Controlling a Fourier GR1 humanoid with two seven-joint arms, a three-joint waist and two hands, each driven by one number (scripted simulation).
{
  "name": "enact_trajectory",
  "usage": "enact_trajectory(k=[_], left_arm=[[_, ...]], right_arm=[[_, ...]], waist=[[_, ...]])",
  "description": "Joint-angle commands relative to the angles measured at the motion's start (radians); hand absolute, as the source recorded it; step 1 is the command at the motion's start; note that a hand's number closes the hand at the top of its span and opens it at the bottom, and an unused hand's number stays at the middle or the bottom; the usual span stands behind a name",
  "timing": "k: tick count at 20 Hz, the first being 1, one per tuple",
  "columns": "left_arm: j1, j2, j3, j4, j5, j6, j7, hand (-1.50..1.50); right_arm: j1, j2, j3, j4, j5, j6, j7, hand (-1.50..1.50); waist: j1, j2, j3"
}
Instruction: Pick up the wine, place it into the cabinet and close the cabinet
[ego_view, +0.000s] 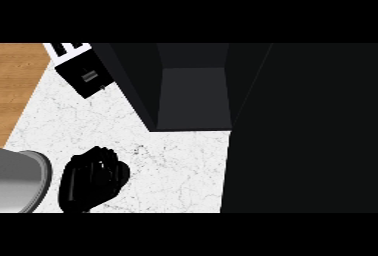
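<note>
The dark cabinet stands open at the back of the white marble counter, and its grey inside shows no bottle. Its black door swings out toward me and fills the right side of the head view. No wine is visible anywhere. My left hand rests low on the left over the counter, fingers curled closed, holding nothing. My right hand does not show; the door covers that side.
A small black appliance sits at the counter's back left corner. Beyond it lies wooden floor. A grey rounded shape is at the left edge.
</note>
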Motion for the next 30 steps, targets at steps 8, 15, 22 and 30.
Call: enact_trajectory(k=[8,15,22,30], left_arm=[[-0.165,-0.069,-0.235,-0.231,-0.072,0.326,0.290,1.50],[-0.403,-0.070,-0.253,-0.109,-0.021,0.521,0.387,1.50],[-0.516,-0.070,-0.250,0.124,0.010,0.577,0.302,1.50],[-0.536,-0.070,-0.287,0.286,0.055,0.576,0.202,1.50]], right_arm=[[0.043,-0.013,-0.011,-0.233,-0.050,-0.004,0.137,-1.50],[0.083,-0.014,-0.051,-0.204,-0.080,0.029,0.071,-1.50],[0.075,0.002,-0.011,-0.247,-0.053,0.012,0.117,-1.50],[0.099,-0.029,-0.147,-0.210,-0.180,0.078,0.065,-1.50]], waist=[[-0.001,-0.002,-0.003],[-0.006,0.002,-0.003],[-0.013,0.003,-0.004],[-0.005,0.006,-0.003]])
